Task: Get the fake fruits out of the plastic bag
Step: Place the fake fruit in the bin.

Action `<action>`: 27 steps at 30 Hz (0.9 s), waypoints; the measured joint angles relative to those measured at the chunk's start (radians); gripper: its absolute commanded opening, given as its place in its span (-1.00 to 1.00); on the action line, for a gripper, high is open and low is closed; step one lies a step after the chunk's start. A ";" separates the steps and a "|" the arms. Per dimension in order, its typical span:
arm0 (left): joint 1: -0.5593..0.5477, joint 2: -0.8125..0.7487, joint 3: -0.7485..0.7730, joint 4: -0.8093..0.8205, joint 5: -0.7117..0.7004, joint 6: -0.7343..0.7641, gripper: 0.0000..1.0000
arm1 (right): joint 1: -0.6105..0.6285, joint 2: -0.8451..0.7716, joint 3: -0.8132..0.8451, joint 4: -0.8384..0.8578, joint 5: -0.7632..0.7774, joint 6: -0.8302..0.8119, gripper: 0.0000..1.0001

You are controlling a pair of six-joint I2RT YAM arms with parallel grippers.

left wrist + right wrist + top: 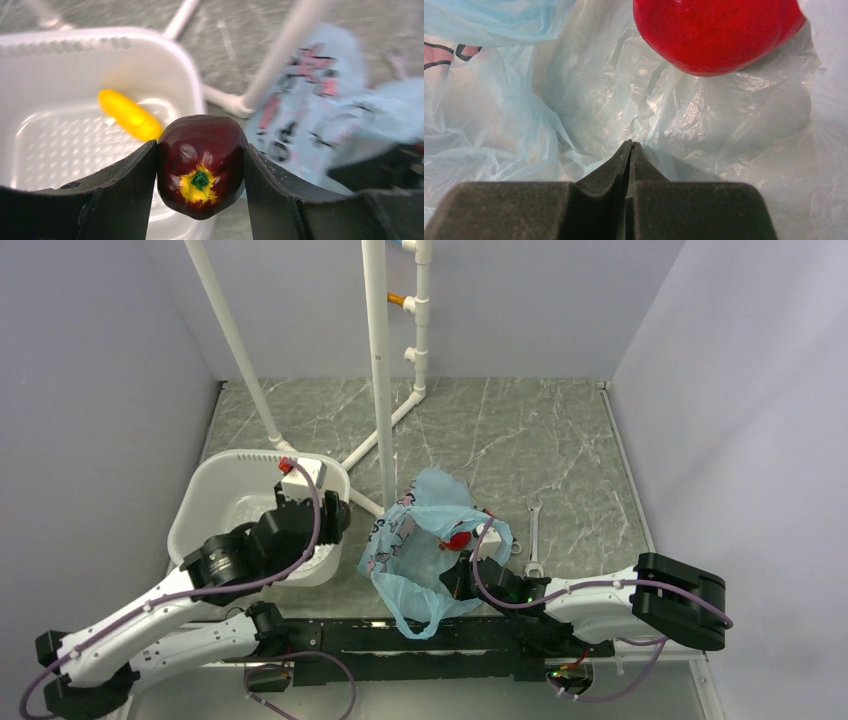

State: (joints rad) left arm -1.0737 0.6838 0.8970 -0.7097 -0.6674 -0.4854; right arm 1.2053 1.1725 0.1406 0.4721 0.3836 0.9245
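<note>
1. Right gripper [631,148]: lying low at the near edge of the plastic bag [489,115]. The jaws are pressing fully together. The thin blue film is gathering into creases right at their tips, so they are pinching a fold of the bag.

2. Plastic bag: resting crumpled on the table [560,440] in front of the two arm bases, between the arms. One loop handle is trailing toward the near edge, and the pink-and-black print is facing left.

3. Red fruit [719,30]: sitting on the bag's film just beyond the right gripper's tips, inside the bag's open mouth and apart from the jaws.

4. Left gripper [200,147]: hanging over the right rim of the basket [60,45]. The jaws are standing partly apart and clamping the maroon fruit [200,160] from both sides, with the fruit's yellow patch and green stem end facing the wrist camera.

5. Yellow fruit [129,114]: lying alone on the perforated floor of the white basket, beyond the held fruit.

6. Wrench [533,535]: lying flat on the table just right of the bag.

7. White pipe frame [378,370]: standing behind the bag and basket, with its foot touching the table.
</note>
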 measured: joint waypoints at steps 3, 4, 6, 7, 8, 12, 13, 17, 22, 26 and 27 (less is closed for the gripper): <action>0.160 0.047 -0.010 -0.041 0.002 -0.007 -1.00 | 0.000 0.000 0.000 0.000 0.000 0.000 -1.00; 0.200 0.061 -0.018 -0.048 0.002 -0.010 -1.00 | 0.000 0.000 0.000 0.000 0.000 0.000 -1.00; 0.263 0.074 -0.043 -0.052 0.000 -0.017 -1.00 | 0.000 0.000 0.000 0.000 0.000 0.000 -1.00; 0.290 0.076 -0.061 -0.051 -0.002 -0.026 -1.00 | 0.000 0.000 0.000 0.000 0.000 0.000 -1.00; 0.314 0.075 -0.079 -0.051 -0.006 -0.033 -1.00 | 0.000 0.000 0.000 0.000 0.000 0.000 -1.00; 0.387 0.073 -0.153 -0.030 -0.013 -0.070 -1.00 | 0.000 0.000 0.000 0.000 0.000 0.000 -1.00; 0.403 0.077 -0.170 -0.027 -0.012 -0.084 -1.00 | 0.000 0.000 0.000 0.000 0.000 0.000 -1.00; 0.429 0.106 -0.204 -0.022 -0.002 -0.131 -0.45 | 0.000 0.000 0.000 0.000 0.000 0.000 -1.00; 0.430 0.117 -0.208 -0.018 0.019 -0.166 0.35 | 0.000 0.000 0.000 0.000 0.000 0.000 -1.00; 0.430 0.105 -0.208 -0.019 0.039 -0.166 0.66 | 0.000 0.000 0.000 0.000 0.000 0.000 -1.00; 0.430 0.100 -0.208 -0.020 0.046 -0.165 0.77 | 0.000 0.000 0.000 0.000 0.000 0.000 -1.00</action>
State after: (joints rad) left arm -0.6434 0.7837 0.6891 -0.7296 -0.6216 -0.6506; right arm 1.2053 1.1728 0.1406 0.4721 0.3836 0.9245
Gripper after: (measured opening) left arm 0.781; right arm 0.007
